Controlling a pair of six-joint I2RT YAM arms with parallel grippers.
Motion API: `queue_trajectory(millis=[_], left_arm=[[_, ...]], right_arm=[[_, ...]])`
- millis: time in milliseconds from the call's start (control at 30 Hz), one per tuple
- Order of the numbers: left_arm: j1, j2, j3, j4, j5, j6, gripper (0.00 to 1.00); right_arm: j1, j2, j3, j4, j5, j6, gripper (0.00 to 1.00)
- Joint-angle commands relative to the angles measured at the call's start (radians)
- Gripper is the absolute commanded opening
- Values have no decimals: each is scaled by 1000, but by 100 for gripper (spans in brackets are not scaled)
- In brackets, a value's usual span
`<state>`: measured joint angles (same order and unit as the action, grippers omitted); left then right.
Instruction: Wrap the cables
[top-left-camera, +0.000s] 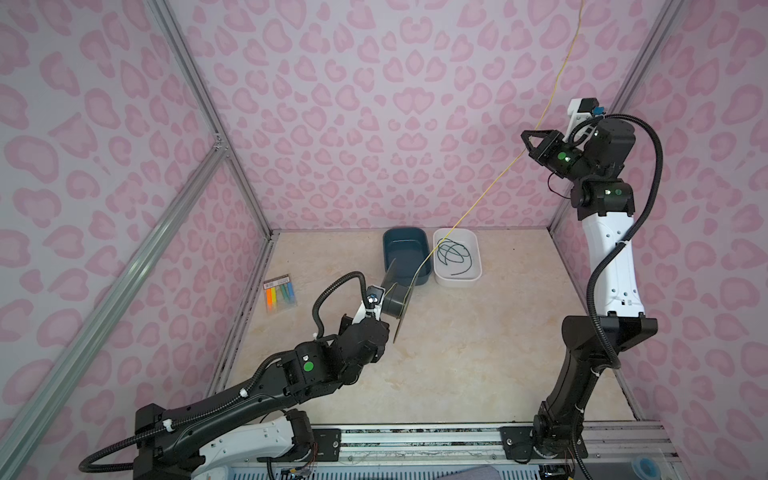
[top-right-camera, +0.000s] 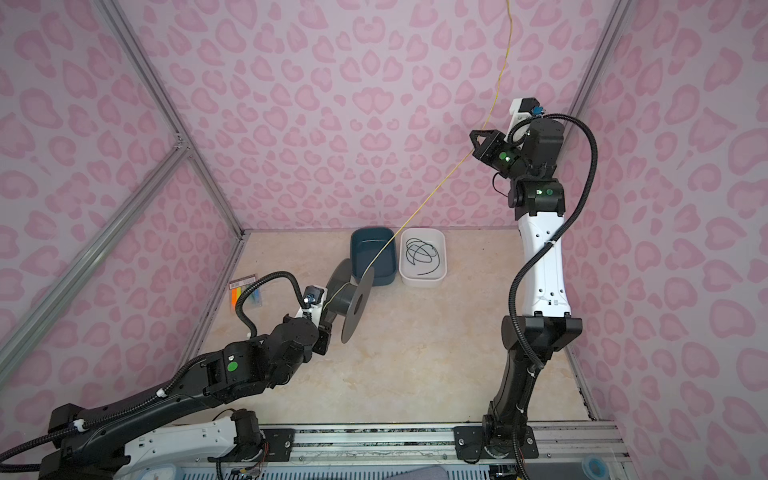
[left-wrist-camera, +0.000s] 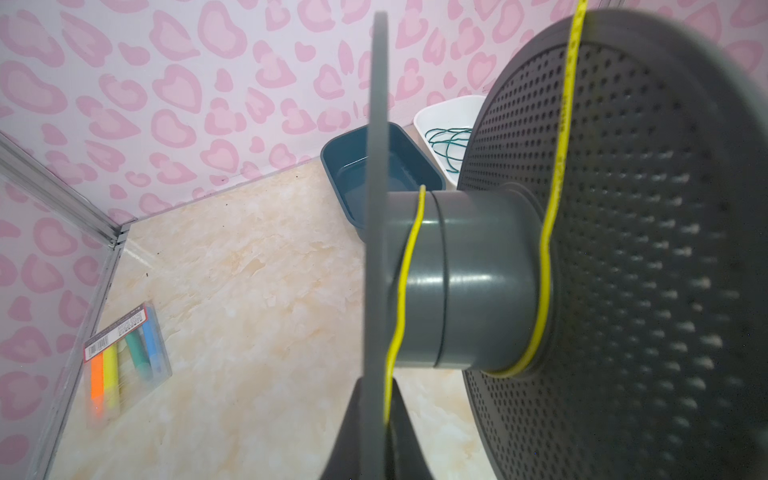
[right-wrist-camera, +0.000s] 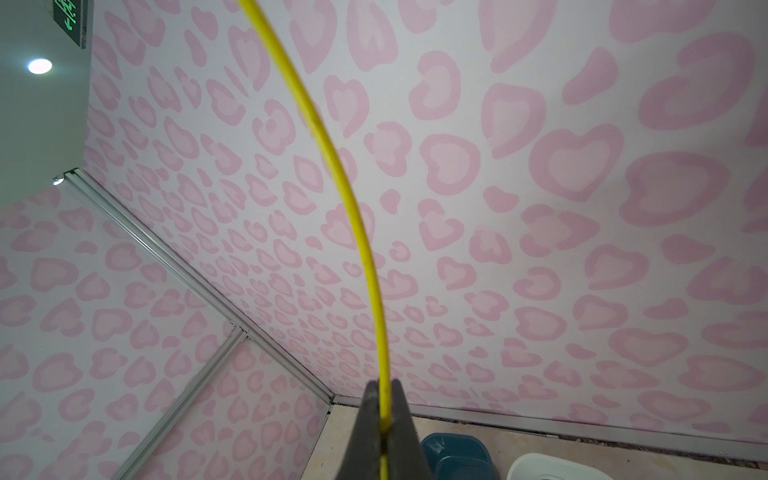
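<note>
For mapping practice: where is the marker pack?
In both top views the marker pack lies at the table's left edge, by the wall, left of the grey spool.

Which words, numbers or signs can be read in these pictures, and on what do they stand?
No text can be read.
Green sign: lit characters, cut off, unreadable.
Marker pack: barcode and print on its label, too blurred.
Yellow wire: faint dark marks, too small.
</note>
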<state>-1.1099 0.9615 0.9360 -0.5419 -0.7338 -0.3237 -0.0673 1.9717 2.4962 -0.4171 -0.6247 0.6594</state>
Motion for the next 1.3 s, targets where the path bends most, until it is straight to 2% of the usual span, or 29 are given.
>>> queue_trajectory(millis=[0,600,833,1267], left_arm=[[4,-3,-4,-303,-28,-5,4],[9,13,-3,-337,-16,-14,4],[9,16,-9,-336,-4,-12,4],[9,47,-5,-316,78,53,4]], right_arm=[[-34,10,4,227,186,3,0],[-132,38,80,242,193,71,0],[-216,44,105,264,184,126,0],[-283,38,113,258,163,135,0]])
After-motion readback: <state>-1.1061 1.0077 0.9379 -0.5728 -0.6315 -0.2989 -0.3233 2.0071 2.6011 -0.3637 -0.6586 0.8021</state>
